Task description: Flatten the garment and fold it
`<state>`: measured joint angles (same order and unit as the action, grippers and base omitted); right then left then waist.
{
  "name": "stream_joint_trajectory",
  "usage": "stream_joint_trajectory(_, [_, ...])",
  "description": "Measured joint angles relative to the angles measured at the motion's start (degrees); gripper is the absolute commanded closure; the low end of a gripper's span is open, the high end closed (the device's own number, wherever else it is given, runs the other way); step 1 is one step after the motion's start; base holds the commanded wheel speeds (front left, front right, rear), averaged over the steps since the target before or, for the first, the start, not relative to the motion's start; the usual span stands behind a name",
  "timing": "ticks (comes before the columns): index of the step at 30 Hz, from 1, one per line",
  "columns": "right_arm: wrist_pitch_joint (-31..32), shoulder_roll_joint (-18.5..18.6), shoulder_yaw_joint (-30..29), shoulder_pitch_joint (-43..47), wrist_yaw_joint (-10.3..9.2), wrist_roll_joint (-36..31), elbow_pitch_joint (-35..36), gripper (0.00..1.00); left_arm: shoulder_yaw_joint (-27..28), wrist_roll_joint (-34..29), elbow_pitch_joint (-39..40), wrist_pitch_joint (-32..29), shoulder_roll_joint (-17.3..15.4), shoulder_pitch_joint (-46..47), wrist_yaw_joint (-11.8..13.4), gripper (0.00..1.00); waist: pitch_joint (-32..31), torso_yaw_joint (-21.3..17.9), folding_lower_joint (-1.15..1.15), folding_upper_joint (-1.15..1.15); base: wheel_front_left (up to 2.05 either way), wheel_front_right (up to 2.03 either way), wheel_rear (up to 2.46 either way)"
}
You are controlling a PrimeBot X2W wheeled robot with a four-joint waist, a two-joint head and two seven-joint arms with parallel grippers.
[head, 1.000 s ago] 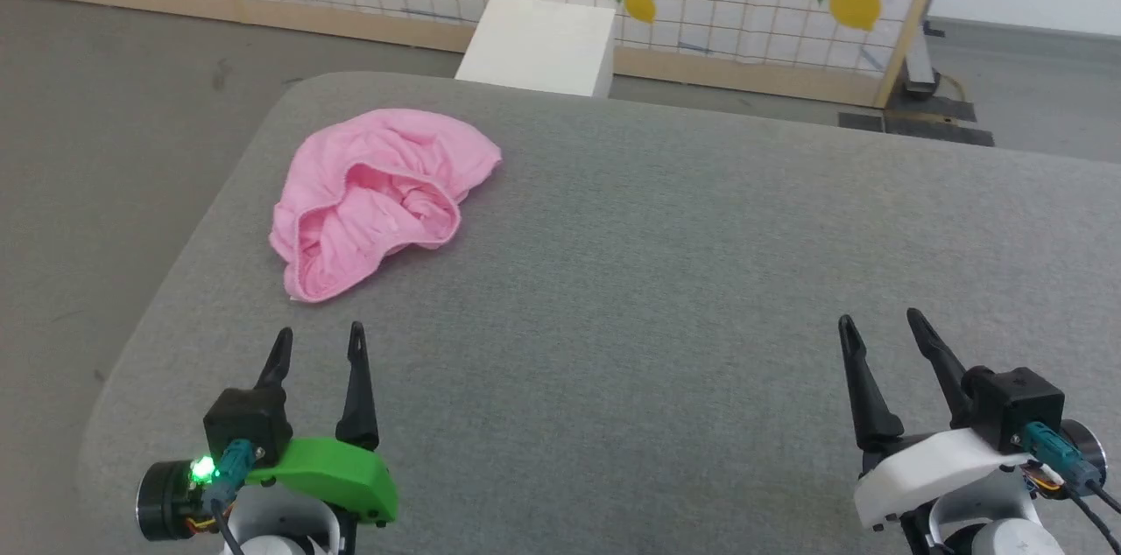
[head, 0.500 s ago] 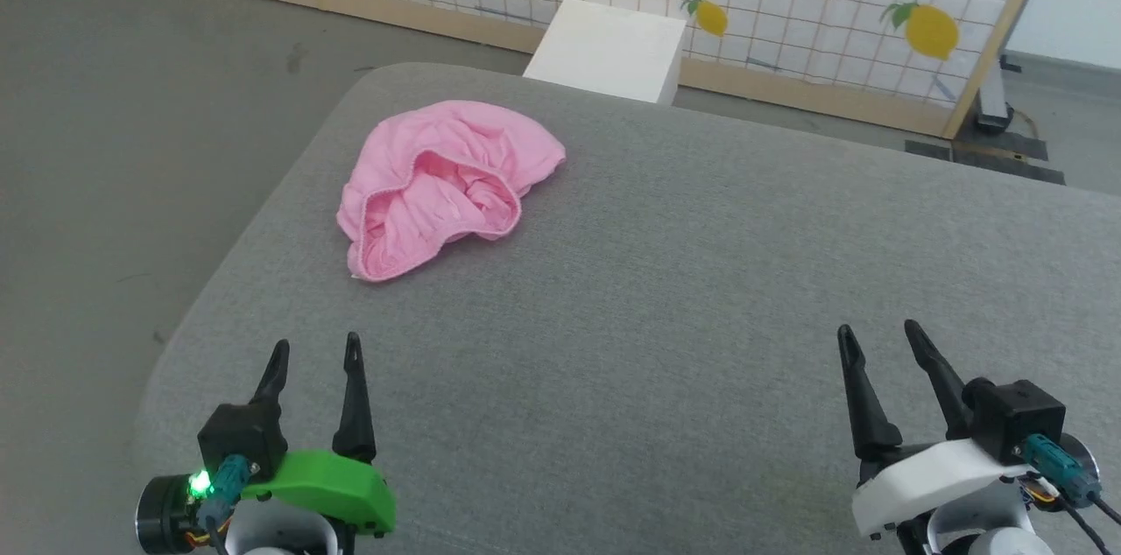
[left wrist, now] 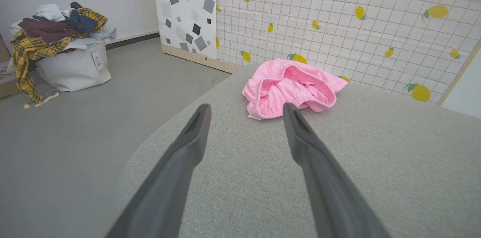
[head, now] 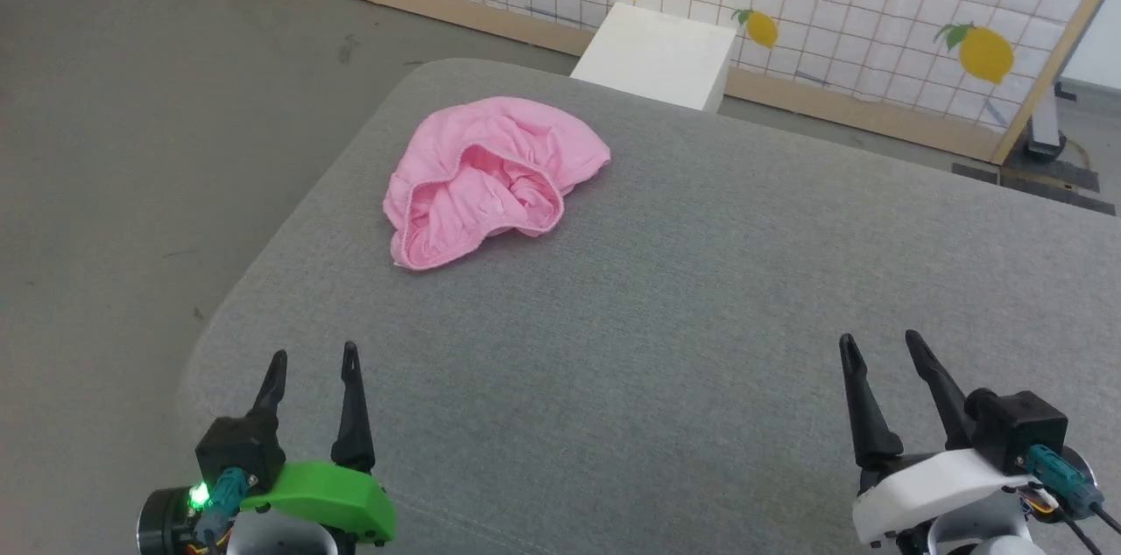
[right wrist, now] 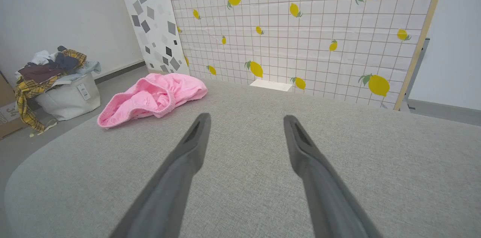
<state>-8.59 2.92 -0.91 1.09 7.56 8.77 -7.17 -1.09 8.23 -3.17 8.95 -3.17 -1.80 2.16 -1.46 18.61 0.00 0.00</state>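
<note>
Left claw (head: 314,350): fingers spread wide, nothing between them, nothing touched. It hangs over the near-left rounded corner of the surface (head: 683,319). Right claw (head: 878,336): same, spread wide and empty, over the near-right part of the surface.

The pink garment (head: 490,174) is a crumpled heap on the far-left part of the surface. Its gathered waistband opening faces the robot and the cloth is bunched inside it, not flat. It is well apart from both claws. It lies ahead of the left claw and slightly to that claw's right; for the right claw it is far ahead and to the left. In the left wrist view it lies beyond the fingertips, mostly toward the right-hand finger.

Edges: the garment sits near the surface's left edge and its far-left rounded corner, fully on the surface with no overhang visible. The left edge drops to grey floor (head: 131,144).

A white box (head: 657,56) stands just behind the far edge, with a lemon-print panel (head: 832,3) behind it. A laundry bag (left wrist: 71,67) piled with clothes sits on the floor, well off to the left.

Open room: bare grey fabric runs between the claws and the garment, and across everything right of the garment.
</note>
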Motion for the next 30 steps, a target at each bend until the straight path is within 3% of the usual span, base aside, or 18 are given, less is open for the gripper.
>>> stream_joint_trajectory(30, [-2.47,0.00,-1.09,0.40,0.00,2.44,-1.51,0.00,-1.44,2.47,-2.21,3.34,-0.21,-1.04,1.01,0.00,0.91,6.33,0.00,0.00,0.00,0.00,0.00])
